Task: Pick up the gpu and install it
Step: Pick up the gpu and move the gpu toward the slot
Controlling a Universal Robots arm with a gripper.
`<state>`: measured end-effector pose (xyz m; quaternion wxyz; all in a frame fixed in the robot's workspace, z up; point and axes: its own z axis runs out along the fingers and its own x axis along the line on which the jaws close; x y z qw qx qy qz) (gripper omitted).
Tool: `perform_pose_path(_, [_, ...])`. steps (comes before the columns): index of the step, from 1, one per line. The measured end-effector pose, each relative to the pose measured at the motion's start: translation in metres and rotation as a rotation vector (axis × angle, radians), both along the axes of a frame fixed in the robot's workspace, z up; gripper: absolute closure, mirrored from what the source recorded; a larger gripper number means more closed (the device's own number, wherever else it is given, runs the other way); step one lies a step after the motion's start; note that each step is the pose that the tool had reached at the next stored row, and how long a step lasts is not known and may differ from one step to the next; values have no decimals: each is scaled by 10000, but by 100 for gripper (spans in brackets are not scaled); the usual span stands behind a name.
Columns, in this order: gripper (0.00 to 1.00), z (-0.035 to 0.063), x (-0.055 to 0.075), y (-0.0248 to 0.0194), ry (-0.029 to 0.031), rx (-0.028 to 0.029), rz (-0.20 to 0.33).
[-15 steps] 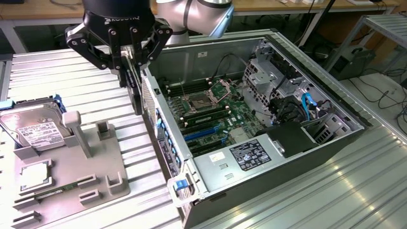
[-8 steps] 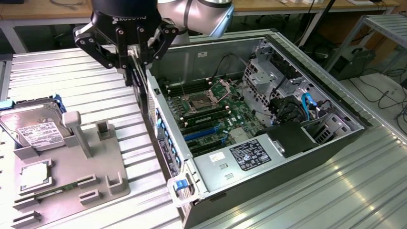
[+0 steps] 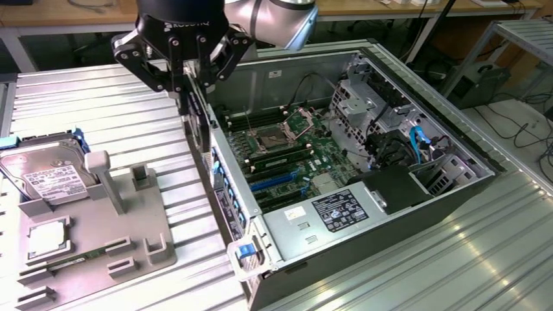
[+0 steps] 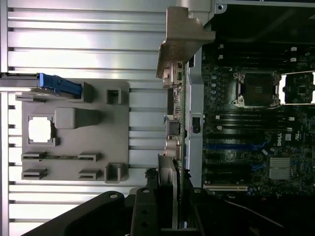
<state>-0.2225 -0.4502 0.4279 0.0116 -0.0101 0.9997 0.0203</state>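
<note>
The gpu (image 3: 199, 126) hangs edge-on from my gripper (image 3: 188, 91), which is shut on its upper edge. In the exterior view the card is upright, just above the near wall of the open computer case (image 3: 259, 220), at the case's left side. In the wrist view the gpu (image 4: 178, 123) shows as a thin green edge, its silvery end bracket (image 4: 183, 37) pointing away from my gripper (image 4: 170, 196). It lies along the case wall, beside the motherboard (image 4: 246, 123) with its blue slots (image 4: 231, 146).
A grey parts holder (image 3: 103, 227) lies on the exterior view's left with a hard drive (image 3: 48, 172) and a square CPU chip (image 3: 48, 236). Inside the case are drive cages and cables (image 3: 406, 142). The ribbed metal table (image 3: 103, 110) surrounds both.
</note>
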Motion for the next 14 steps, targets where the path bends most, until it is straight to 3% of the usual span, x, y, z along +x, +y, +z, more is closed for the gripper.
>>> perform_pose_path(14, [72, -2, 117, 0, -4, 0, 1])
